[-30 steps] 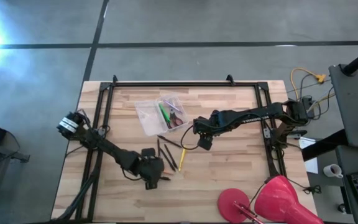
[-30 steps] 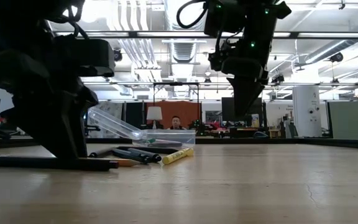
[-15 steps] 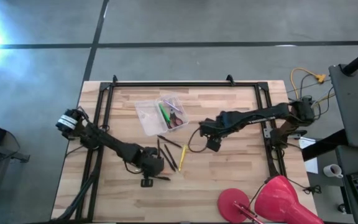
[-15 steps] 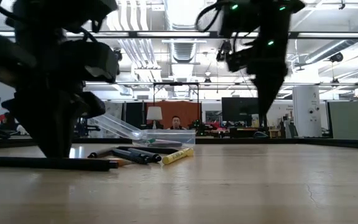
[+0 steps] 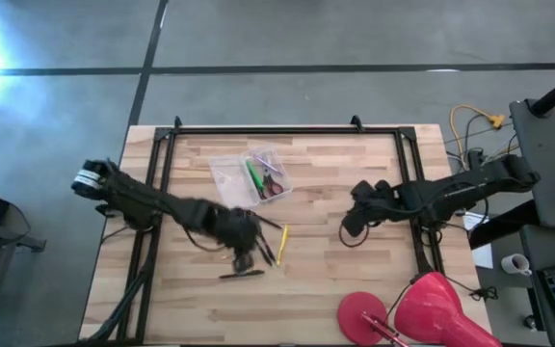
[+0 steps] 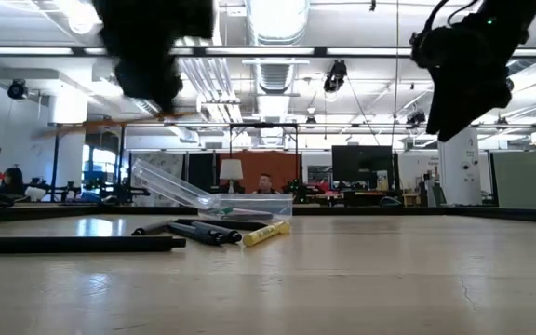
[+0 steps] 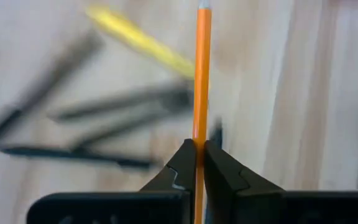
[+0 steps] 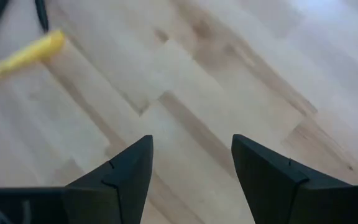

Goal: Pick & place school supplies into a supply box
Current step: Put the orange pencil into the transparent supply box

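My left gripper [image 5: 242, 236] hangs above the loose pens and is shut on an orange pencil [image 7: 201, 74], which shows as a level orange line [image 6: 110, 124] high over the table in the low view. On the wood lie a yellow pen [image 5: 280, 244], several dark pens [image 5: 261, 241] and a long black pen [image 5: 242, 275]. The supply box [image 5: 249, 178], clear plastic and lying open, sits farther back with green and red supplies in it. My right gripper [image 5: 355, 217] stands open over bare wood at the right, nothing between its fingers [image 8: 191, 168]. My left gripper pinches the orange pencil's shaft [image 7: 199, 134] between its two fingertips. The fingers come from above and lie across the pencil. A long stretch runs out past them to the pencil's end [image 7: 203, 6]; the other end is hidden by the gripper. The pencil hangs level, clear of the table.
A red dome lamp [image 5: 432, 308] stands at the near right corner. Yellow-tipped cables [image 5: 489, 120] hang off the right side. Black frame rails [image 5: 258, 130] edge the table's far, left and right sides. A person [image 6: 264, 183] sits in the room far behind.
My left gripper has shut on the orange pencil and risen with it, going a little toward the supply box; the pencil is now lifted clear, while the black pen stays on the table. My right gripper has drawn back toward the table's right edge, still open.
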